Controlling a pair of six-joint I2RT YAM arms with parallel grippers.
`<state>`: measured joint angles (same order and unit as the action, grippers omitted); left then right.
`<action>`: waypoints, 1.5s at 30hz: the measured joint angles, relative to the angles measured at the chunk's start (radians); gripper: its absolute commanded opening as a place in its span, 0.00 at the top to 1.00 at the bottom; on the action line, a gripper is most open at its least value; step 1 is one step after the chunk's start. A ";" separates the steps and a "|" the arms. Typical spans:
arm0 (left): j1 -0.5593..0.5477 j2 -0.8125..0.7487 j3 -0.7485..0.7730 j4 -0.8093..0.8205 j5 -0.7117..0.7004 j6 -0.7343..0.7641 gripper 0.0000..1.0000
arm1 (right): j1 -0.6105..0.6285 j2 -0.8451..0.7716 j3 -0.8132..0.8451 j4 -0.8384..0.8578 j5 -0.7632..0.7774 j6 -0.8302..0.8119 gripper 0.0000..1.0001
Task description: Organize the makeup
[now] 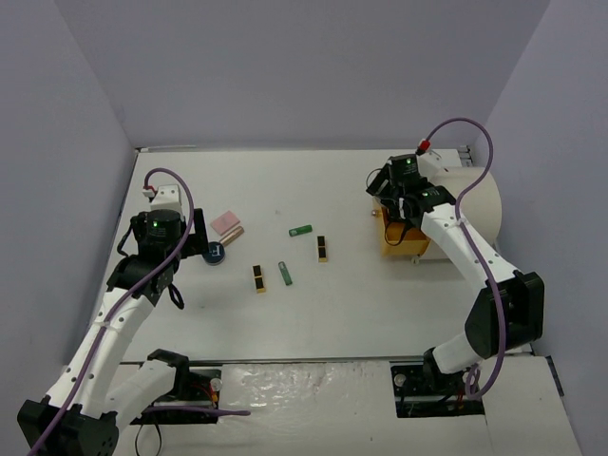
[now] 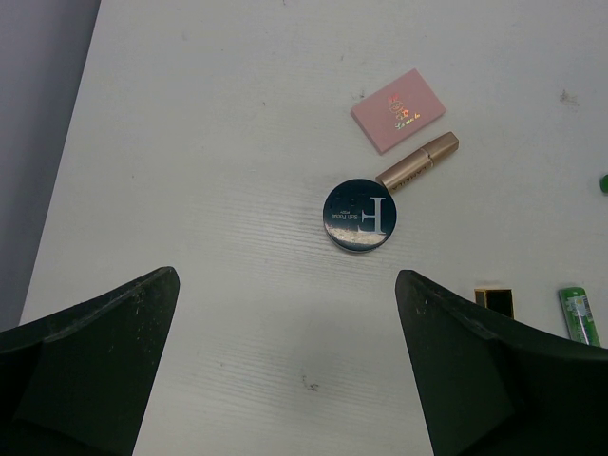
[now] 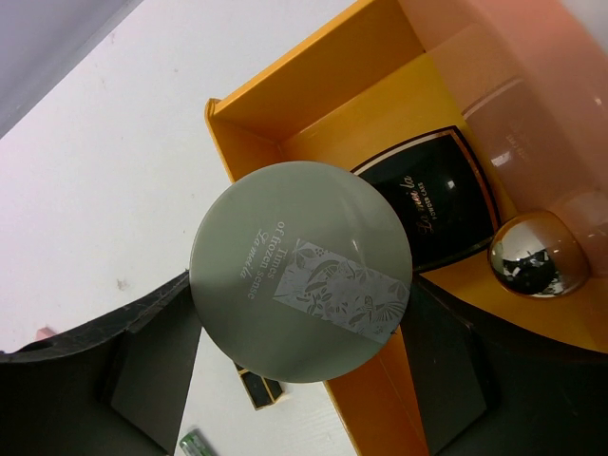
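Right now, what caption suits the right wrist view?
Right gripper holds a round green compact above an orange drawer with a black compact inside.

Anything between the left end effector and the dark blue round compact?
Nothing visible. The open left end effector faces the dark blue round compact across bare table; the rose-gold tube lies at its far edge, off the path.

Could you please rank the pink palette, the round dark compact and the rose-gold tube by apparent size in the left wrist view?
Largest, too alike to rank: pink palette, round dark compact.
Smallest: rose-gold tube, long but far slimmer.
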<state>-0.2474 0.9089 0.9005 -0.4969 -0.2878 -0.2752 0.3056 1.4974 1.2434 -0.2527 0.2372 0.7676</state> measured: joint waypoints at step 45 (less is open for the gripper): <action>0.000 0.000 0.000 0.000 0.001 -0.010 0.03 | 0.016 -0.030 0.063 -0.002 0.016 0.002 0.08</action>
<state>-0.2474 0.9091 0.9005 -0.4968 -0.2865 -0.2850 0.3212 1.4675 1.3059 -0.2552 0.2531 0.7695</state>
